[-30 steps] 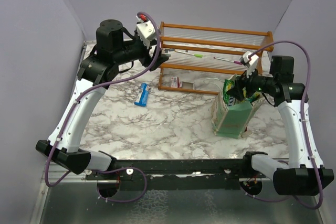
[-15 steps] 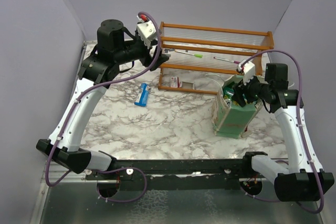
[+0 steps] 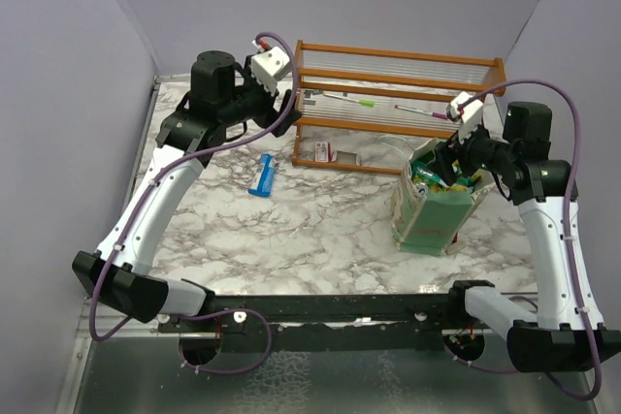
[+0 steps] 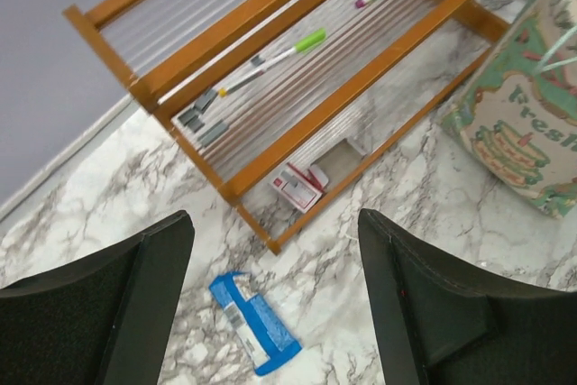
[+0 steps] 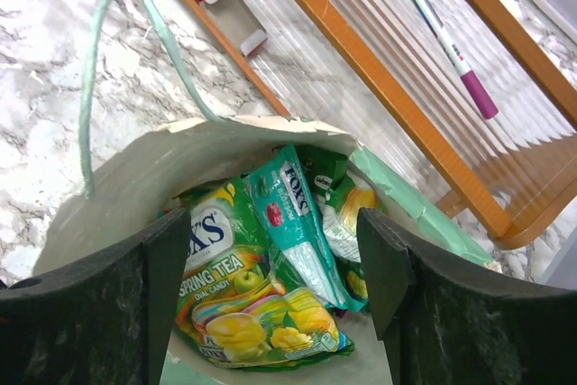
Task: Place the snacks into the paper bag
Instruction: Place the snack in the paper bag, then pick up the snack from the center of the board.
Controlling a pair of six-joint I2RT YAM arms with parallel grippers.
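The pale-green paper bag [image 3: 432, 215] stands upright at the right, and its side also shows in the left wrist view [image 4: 518, 123]. My right gripper [image 3: 450, 155] is open and empty just above the bag's mouth [image 5: 117, 187]. Inside lie a green-and-yellow packet [image 5: 230, 286], a teal packet [image 5: 302, 218] and another green-and-yellow one [image 5: 347, 218]. A slim blue bar wrapper [image 3: 262, 175] lies on the marble, below my open, empty left gripper [image 4: 275, 313]; it also shows in that wrist view [image 4: 255, 335]. A small red-pink packet [image 3: 323, 152] lies under the rack's front rail [image 4: 299, 188].
The brown wooden slatted rack [image 3: 398, 53] stands at the back, right behind the bag. A green pen [image 3: 349, 99] and a pink pen [image 3: 422, 112] lie on its slats. Grey walls close in left, right and back.
My right gripper went down into the bag with a green-and-yellow packet, let it go and rose, open. My left arm shifted slightly.
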